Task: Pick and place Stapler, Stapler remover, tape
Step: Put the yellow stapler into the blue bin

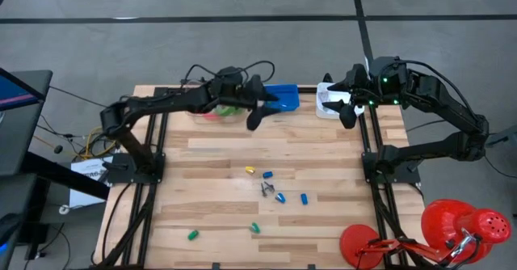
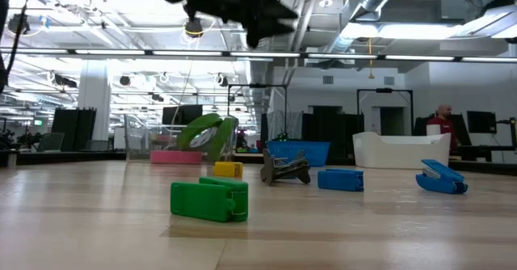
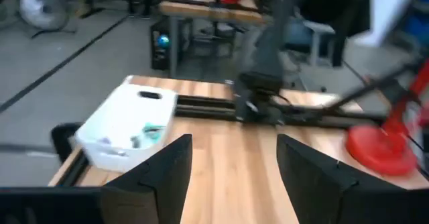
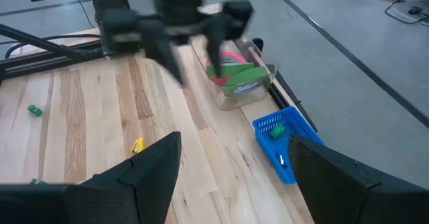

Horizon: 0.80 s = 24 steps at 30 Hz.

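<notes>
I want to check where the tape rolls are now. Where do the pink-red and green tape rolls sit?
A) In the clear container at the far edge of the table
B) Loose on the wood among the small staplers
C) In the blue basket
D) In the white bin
A: the right wrist view shows the tape rolls stacked inside the clear container, beside the blue basket, with the open left gripper above them.

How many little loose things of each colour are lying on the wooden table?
Blue pieces: 3
Green pieces: 2
Yellow piece: 1
Dark grey piece: 1
Total: 7
</notes>
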Tool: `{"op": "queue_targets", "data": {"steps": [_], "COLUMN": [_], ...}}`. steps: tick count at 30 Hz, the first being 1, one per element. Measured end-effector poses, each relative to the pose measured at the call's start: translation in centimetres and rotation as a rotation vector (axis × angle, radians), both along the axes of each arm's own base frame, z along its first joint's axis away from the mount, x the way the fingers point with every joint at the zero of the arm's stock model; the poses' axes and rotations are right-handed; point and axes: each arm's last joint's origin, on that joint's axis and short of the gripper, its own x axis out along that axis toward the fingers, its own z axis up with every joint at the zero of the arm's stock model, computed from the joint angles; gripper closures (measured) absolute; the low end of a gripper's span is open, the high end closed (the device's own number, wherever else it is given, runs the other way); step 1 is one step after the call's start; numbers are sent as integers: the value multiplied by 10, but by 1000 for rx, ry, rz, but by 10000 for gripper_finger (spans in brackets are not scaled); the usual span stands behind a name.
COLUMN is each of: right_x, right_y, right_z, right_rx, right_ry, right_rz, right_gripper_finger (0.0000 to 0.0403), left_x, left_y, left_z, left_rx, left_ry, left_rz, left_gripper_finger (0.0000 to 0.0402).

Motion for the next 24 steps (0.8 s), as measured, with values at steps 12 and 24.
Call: {"op": "queue_targets", "data": {"steps": [12,24], "right_x": [0,2], "right_y": [0,8], "right_z": [0,-2], "right_rx": [-3,5], "right_ry": [2,18], "right_rz": [11,59], "right_gripper_finger": [138,138], "left_x": [-18,-30], "left_y": [-46,-86], "left_z": [22,-54], "left_rx": [44,64], "left_ry": [77,447], "left_rz": [-104,-281], "left_gripper_finger": [197,206]}}
